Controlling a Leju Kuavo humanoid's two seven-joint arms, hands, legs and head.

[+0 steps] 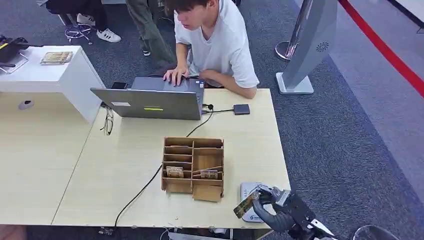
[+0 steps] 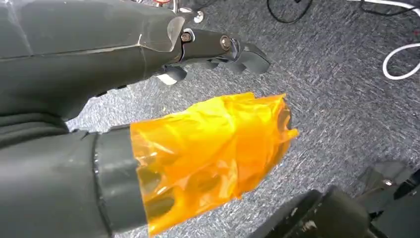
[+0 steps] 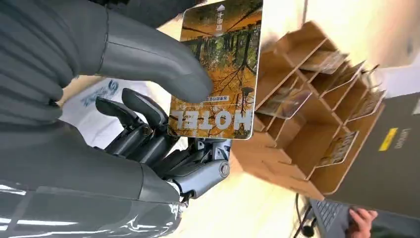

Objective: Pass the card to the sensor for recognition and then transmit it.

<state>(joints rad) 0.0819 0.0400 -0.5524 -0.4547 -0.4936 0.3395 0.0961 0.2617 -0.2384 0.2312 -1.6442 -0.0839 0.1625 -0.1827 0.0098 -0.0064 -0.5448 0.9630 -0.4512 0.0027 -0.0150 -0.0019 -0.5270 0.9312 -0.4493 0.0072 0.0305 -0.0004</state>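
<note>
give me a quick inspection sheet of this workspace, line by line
surface: pale wood table, with a second table and a white stand to its left
job's things: hotel card held over the white sensor pad at the table's near right corner; cardboard organiser mid-table with cards in its slots
clutter: laptop, glasses, small dark box
hands: right hand pinches the card between thumb and fingers; left hand hangs over the carpet, holding nothing, its thumb wrapped in orange film
cables: black cable runs from the laptop across the table and off the near edge
surroundings: person typing at the laptop, grey carpet, grey kiosk base, red barrier belt
</note>
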